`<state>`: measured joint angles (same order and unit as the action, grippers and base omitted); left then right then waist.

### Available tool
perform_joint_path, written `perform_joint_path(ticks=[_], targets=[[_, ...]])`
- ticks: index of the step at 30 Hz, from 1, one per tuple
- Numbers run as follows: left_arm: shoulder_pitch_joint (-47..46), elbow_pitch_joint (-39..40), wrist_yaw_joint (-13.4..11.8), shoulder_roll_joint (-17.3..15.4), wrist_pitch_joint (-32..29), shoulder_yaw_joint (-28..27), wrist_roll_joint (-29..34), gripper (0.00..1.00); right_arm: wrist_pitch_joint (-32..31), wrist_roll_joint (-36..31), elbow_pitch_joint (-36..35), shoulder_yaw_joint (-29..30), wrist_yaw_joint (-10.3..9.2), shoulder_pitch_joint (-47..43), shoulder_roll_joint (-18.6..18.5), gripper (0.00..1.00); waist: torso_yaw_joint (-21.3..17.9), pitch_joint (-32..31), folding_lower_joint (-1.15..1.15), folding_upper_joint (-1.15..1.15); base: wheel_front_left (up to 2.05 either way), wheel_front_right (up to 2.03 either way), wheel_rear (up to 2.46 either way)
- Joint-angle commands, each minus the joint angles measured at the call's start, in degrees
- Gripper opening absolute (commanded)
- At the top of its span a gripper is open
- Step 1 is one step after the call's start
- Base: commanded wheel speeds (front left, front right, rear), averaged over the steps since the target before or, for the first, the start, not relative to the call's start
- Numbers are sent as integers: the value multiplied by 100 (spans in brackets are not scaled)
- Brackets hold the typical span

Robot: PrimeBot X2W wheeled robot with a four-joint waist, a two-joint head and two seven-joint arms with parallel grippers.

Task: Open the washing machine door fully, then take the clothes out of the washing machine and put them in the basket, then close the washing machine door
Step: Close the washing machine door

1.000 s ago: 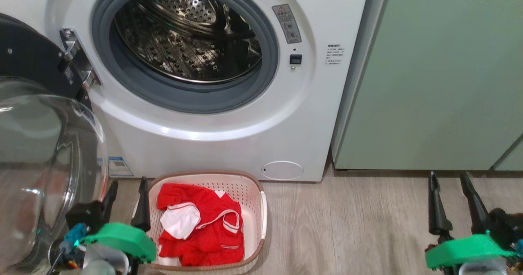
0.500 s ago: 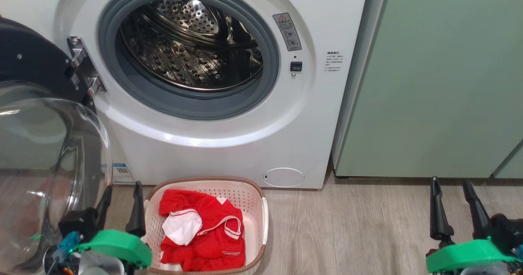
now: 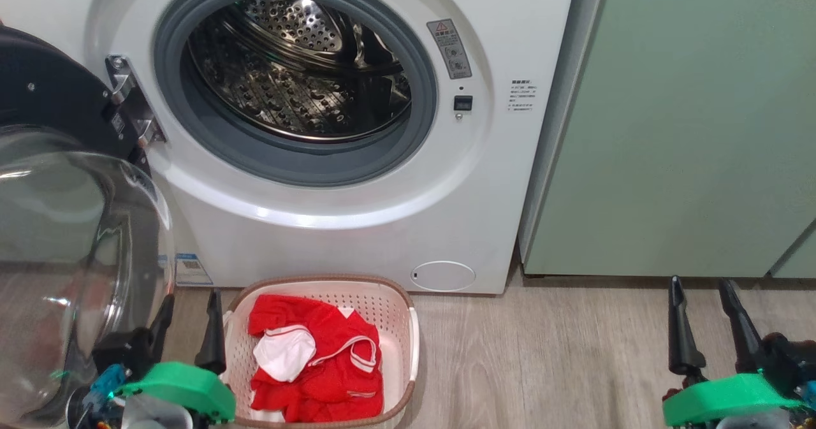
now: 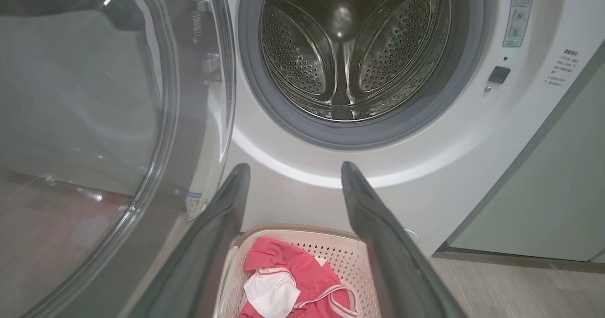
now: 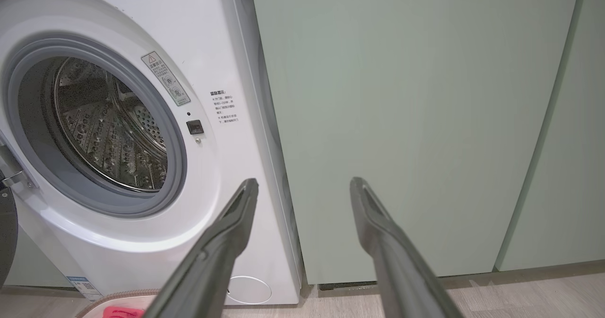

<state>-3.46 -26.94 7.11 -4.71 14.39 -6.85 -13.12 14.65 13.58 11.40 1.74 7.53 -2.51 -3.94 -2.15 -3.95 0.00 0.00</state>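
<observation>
Washing machine (image 3: 357,225) stands at far centre, white, front-loading. Its grey-rimmed mouth is uncovered, and the perforated steel drum (image 3: 299,65) shows bare metal inside.

Washing machine door (image 3: 64,225) is swung out to the left on a metal hinge (image 3: 131,107) at the left edge of the mouth. The black rim sits high on the left, and the clear bowl window bulges toward the near side.

Basket (image 3: 389,311) sits on the wood-look floor (image 3: 542,365), just in front of the machine's foot, below the mouth and a little left of the small round flap (image 3: 442,276). Clothes (image 3: 331,365) lie inside the basket: crumpled red fabric, white patch up, striped trim across the top.

Left gripper (image 3: 190,301) is at near left, between the door's window and the basket's left side. Its fingers are spread wide with nothing between them. The right-hand finger overlaps the basket's left rim in the head view; contact cannot be told. In the left wrist view the two fingers frame the basket and the machine's front.

Right gripper (image 3: 700,285) is at near right, over the floor in front of the pale green cabinets (image 3: 669,129) and well apart from the basket. Its fingers are spread wide and hold nothing.
</observation>
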Motion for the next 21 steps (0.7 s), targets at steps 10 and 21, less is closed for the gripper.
perform_joint_path(ticks=[10, 21], targets=[[-215, 69, 33, -14, 61, -228, 132, 100, 35, -36, -181, -117, -4, 139, -100, 100, -5, 1, 0, 0, -6, 6, 0], [-236, -10, 36, 5, 61, -209, 145, 100, 35, -33, -164, -108, -4, 129, -76, 100, -1, 21, 0, 0, -131, 131, 0]])
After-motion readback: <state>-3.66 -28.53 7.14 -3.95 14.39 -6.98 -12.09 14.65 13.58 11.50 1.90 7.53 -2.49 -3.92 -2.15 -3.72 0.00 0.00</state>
